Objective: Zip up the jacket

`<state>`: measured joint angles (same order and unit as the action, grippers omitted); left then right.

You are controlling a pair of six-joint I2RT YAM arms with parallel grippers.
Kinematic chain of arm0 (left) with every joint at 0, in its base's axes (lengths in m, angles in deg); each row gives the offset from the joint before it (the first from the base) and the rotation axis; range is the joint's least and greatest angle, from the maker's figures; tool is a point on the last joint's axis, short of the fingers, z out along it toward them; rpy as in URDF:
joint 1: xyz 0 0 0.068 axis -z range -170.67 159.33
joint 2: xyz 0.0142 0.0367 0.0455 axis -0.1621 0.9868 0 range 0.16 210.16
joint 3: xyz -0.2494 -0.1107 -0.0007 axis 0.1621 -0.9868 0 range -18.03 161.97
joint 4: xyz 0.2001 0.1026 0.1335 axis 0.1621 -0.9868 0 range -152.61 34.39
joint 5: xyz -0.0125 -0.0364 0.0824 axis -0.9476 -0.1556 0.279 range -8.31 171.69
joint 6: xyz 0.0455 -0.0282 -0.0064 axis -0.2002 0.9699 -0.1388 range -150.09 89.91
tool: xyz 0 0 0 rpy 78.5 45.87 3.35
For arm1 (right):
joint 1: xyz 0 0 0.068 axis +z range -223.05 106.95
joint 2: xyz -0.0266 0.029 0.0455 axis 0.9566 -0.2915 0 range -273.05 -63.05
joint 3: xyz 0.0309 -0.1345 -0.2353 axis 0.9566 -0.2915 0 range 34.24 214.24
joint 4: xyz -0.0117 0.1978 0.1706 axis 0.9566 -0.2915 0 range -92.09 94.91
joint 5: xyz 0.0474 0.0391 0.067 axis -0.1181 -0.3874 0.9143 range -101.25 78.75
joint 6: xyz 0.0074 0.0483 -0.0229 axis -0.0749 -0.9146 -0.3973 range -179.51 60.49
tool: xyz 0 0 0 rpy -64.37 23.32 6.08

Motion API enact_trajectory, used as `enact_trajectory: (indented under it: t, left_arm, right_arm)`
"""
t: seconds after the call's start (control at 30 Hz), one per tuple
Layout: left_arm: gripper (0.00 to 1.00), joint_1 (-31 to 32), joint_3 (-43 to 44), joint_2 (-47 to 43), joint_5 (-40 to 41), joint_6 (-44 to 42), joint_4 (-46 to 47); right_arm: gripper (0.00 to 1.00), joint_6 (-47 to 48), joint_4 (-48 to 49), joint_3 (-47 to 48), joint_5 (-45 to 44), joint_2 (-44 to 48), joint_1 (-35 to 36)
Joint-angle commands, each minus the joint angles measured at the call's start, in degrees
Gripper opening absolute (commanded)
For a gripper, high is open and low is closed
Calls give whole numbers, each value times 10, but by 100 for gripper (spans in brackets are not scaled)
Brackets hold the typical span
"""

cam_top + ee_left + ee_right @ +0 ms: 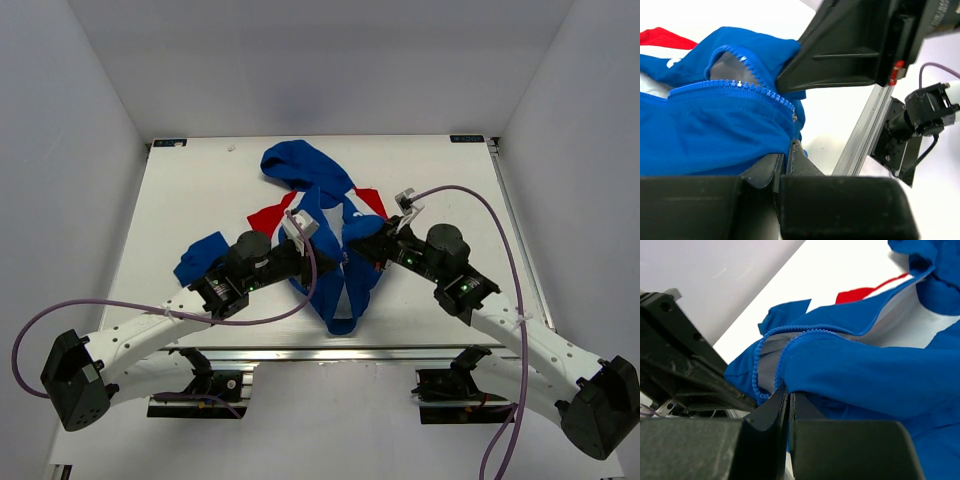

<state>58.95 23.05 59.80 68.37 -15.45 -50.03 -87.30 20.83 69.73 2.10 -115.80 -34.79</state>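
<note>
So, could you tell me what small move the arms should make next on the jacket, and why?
Probably ease the two grippers toward each other so the zipper edges meet. The left gripper and the right gripper are each shut on blue fabric of the jacket, and the zipper teeth lie open with grey lining showing between them.

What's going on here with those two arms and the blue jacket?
Two robot arms are handling a small royal-blue hooded zip jacket with red and white panels on a white table. The left jaws and the right jaws are each shut on blue fabric beside the zip. The zip stands open, not yet zipped.
</note>
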Motion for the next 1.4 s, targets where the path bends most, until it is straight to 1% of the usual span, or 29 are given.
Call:
enact_trajectory:
  t: [0.0,0.17,0.33,0.37,0.53,0.6,0.73,0.77,0.8,0.87,0.93,0.97,1.0,1.03,1.13,1.23,1.37]
  left_arm:
    - [0,3,5,-1,-51,-14,-34]
    - [0,3,18,21,-11,-16,-94]
    - [0,3,12,10,37,-14,-124]
    - [0,3,12,8,36,-12,-126]
    - [0,3,11,11,-33,-22,-124]
    - [0,3,12,15,-49,-23,-124]
    - [0,3,10,20,-38,-7,-111]
    - [0,3,11,19,-32,0,-107]
    - [0,3,13,18,-29,4,-102]
    - [0,4,14,13,-4,15,-90]
    - [0,3,20,10,15,29,-94]
    - [5,3,22,8,26,32,-95]
    - [18,3,22,8,29,36,-96]
    - [41,3,25,7,30,37,-97]
    - [61,3,20,-3,30,46,-87]
    - [69,2,2,-29,35,57,-64]
    - [72,2,-21,-47,32,68,-34]
  right_arm:
    - [0,8,-2,46,-12,-6,-6]
    - [0,10,-46,76,-10,-8,-7]
    - [0,13,-78,90,-2,2,-11]
    - [0,12,-80,90,-1,3,-11]
    - [0,13,-89,96,-2,-7,-18]
    - [0,12,-87,97,7,-9,-23]
    - [0,31,-69,90,76,-17,-24]
    - [0,37,-60,83,117,-18,-24]
    - [0,42,-55,78,133,-20,-24]
    - [0,42,-42,64,162,-20,-25]
    - [0,48,-43,60,167,-17,-25]
    - [0,52,-44,57,168,-15,-25]
    - [0,55,-47,57,166,-13,-25]
    - [0,56,-46,56,164,-12,-25]
    - [0,58,-52,60,165,-17,-24]
    - [0,59,-53,61,168,-25,-24]
    - [0,58,-54,60,171,-29,-24]
